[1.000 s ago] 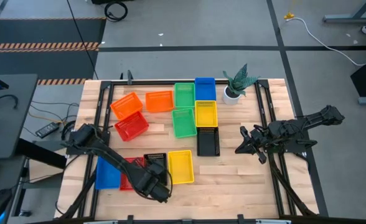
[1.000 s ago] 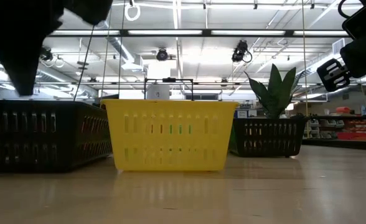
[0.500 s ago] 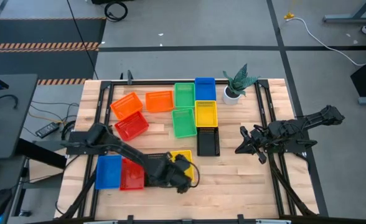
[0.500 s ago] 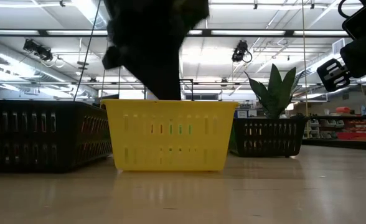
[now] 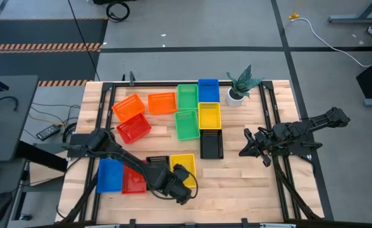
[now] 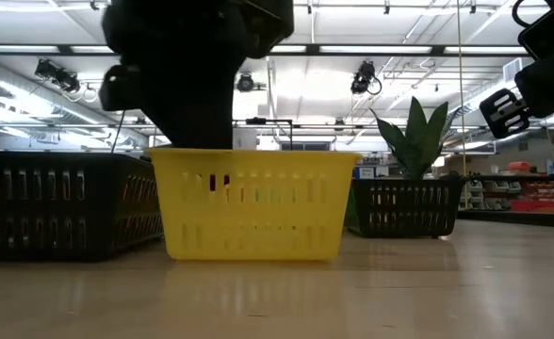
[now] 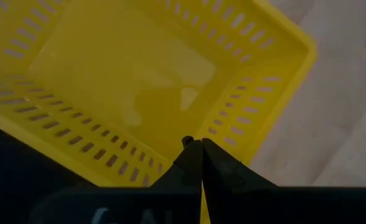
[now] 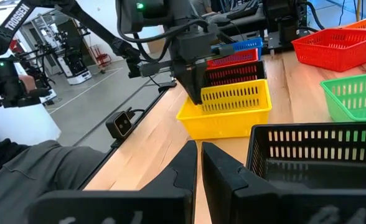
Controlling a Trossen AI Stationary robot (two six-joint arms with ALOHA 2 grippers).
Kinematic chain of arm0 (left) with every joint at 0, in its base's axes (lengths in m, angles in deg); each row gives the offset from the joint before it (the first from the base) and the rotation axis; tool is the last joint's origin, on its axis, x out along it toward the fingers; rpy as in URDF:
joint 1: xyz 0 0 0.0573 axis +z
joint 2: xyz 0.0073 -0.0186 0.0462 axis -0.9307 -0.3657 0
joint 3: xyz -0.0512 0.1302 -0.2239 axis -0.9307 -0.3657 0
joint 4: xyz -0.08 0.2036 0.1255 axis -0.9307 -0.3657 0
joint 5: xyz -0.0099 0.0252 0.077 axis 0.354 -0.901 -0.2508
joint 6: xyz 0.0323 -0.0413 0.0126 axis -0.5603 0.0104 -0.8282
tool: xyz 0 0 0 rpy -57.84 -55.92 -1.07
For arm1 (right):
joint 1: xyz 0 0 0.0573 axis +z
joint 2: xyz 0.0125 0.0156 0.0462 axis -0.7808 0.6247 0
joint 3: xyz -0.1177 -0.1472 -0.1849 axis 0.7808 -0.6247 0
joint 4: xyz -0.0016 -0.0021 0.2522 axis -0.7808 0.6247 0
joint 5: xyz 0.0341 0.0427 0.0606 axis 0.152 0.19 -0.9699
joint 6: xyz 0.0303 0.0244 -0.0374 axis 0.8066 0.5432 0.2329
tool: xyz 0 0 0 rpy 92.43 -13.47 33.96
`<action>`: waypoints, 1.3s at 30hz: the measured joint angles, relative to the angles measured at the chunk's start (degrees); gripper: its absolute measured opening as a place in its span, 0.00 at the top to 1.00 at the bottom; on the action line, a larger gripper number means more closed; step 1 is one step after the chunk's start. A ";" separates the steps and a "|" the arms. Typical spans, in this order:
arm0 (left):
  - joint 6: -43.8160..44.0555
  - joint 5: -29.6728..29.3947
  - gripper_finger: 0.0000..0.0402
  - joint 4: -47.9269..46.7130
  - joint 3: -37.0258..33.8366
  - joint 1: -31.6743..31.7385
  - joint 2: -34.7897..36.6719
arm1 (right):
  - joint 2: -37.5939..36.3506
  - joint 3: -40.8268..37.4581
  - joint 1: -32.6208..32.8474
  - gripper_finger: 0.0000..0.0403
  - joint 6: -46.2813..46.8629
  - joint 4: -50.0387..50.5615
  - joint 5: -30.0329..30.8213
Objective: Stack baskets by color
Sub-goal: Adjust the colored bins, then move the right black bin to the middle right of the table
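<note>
On the wooden tabletop point(image 5: 236, 177), coloured baskets lie in two loose groups. Toward the far edge sit two orange baskets point(image 5: 128, 106), a red basket point(image 5: 133, 128), two green baskets point(image 5: 186, 123), a blue basket point(image 5: 208, 89), a yellow basket point(image 5: 209, 115) and a black basket point(image 5: 211, 145), the last three in a line running from the far edge toward the middle. Along the near edge lie another blue basket point(image 5: 109, 174), a red one point(image 5: 133, 180), a black one point(image 5: 157, 161) and the near yellow basket point(image 5: 185, 166). The left arm reaches across this near row, and its left gripper point(image 5: 181, 185) stands at the near rim of the near yellow basket, jaws together just inside the thin wall; in the left wrist view the dark fingertips point(image 7: 195, 158) meet just inside that rim. The right gripper point(image 5: 247, 144) hangs above the tabletop's right side, just beside the far black basket, jaws nearly together with a narrow gap and holding nothing. A green plant in a white pot point(image 5: 240, 87) stands at the far edge.
</note>
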State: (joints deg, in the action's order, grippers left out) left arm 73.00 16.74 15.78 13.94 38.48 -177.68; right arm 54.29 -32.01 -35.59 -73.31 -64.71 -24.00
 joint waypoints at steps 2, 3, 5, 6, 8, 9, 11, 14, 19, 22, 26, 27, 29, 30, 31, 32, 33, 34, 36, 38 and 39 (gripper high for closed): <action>1.22 -0.33 0.99 -0.10 0.00 -0.40 0.00 | 0.00 -0.01 0.00 0.93 -0.01 -0.01 -0.01; 1.36 -0.37 0.99 -0.08 0.00 -0.50 0.00 | 0.00 0.00 0.00 0.93 -0.04 -0.01 0.00; 1.40 -0.47 0.99 -0.07 0.00 -0.67 0.00 | 0.00 0.00 -0.01 0.93 -0.08 -0.02 0.01; 1.56 -0.48 0.99 -0.20 0.00 -0.68 0.00 | 0.00 0.00 0.00 0.93 -0.08 0.00 0.00; 2.52 -0.50 0.99 -0.72 0.00 -0.70 0.00 | 0.00 0.00 0.00 0.93 -0.08 0.00 0.02; 2.77 -0.51 0.99 -1.22 0.00 -0.70 0.00 | 0.00 0.00 0.00 0.93 -0.08 0.00 0.02; 2.87 -0.51 0.99 -1.93 0.00 -0.68 0.00 | 0.00 0.00 0.00 0.93 0.01 0.00 0.00; 2.82 -0.47 0.99 -5.23 2.02 -0.68 0.07 | 0.00 -0.01 0.00 0.93 -0.02 0.00 0.02; 2.43 -3.66 0.99 -16.53 11.24 -0.70 0.20 | 0.00 -0.01 0.00 0.93 -0.07 0.00 0.02; 1.97 -11.85 0.99 -21.13 16.01 -0.68 0.30 | 0.00 0.00 0.00 0.93 -0.12 0.00 0.02; -2.18 -21.15 0.98 -19.84 17.04 0.75 0.31 | 0.02 0.00 0.00 0.93 -0.12 0.00 0.02; -4.53 -21.25 0.98 -17.63 16.49 1.66 0.31 | 0.02 0.00 -0.02 0.93 -0.12 0.00 0.02; -9.80 -21.04 0.97 -11.96 14.38 3.75 0.30 | 0.01 0.00 -0.01 0.93 -0.12 0.00 0.01; -12.68 -20.57 0.96 -9.36 13.25 4.88 0.20 | 0.00 0.00 0.00 0.93 -0.12 0.00 0.02; -15.18 -19.97 0.95 -6.39 12.14 6.21 0.10 | 0.02 0.00 0.00 0.93 -0.12 0.00 0.02; -17.47 -19.30 0.95 -3.20 11.08 7.58 0.02 | 0.01 0.00 -0.01 0.93 -0.11 -0.02 0.01; -19.67 -18.17 0.95 -0.67 10.22 9.03 0.02 | 0.00 0.00 -0.02 0.93 -0.10 -0.02 0.02; -21.90 -16.87 0.95 1.49 9.46 10.68 0.00 | 0.02 -0.01 0.00 0.93 0.03 -0.01 0.02; -25.79 -14.05 0.96 6.32 8.03 13.95 -0.02 | 0.00 0.00 0.00 0.93 0.41 -0.01 0.01; -27.59 -11.57 0.97 9.73 6.56 16.88 -0.02 | 0.02 0.00 0.00 0.93 0.91 0.00 0.00; -27.85 -10.04 0.97 9.59 6.31 18.09 -0.06 | 0.02 0.00 0.00 0.93 1.21 0.00 -0.01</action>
State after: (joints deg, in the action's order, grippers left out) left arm 45.15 6.70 25.36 20.25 56.57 -177.75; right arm 54.31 -32.01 -35.59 -72.09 -64.71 -24.00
